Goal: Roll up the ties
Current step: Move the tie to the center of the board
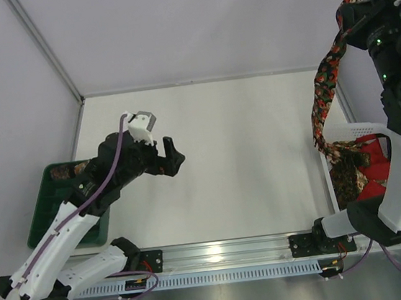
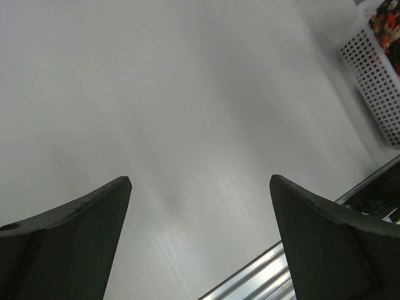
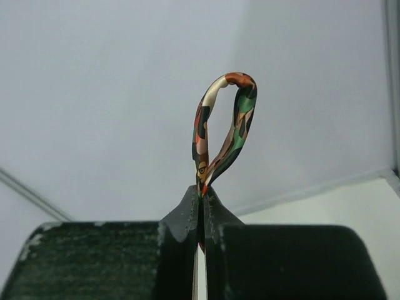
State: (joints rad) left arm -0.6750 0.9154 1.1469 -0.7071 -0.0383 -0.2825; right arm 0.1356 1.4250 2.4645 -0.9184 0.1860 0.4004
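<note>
— Where's the tie (image 1: 325, 81) against the right gripper (image 3: 201, 195)?
— Pinched between its pressed-together fingers; a small loop pokes out at twelve o'clock; the rest hangs toward six, down to the white basket (image 1: 350, 129).
— Its look?
— Narrow; dark ground, red, green and gold flecks.
— Containers?
— The basket, at four o'clock on the table (image 1: 244, 152), holds more ties (image 1: 344, 170) and red cloth (image 1: 377, 173); the green bin (image 1: 40, 204) at eight holds patterned fabric (image 1: 65, 170); the left gripper (image 2: 200, 181) hovers spread between them.
</note>
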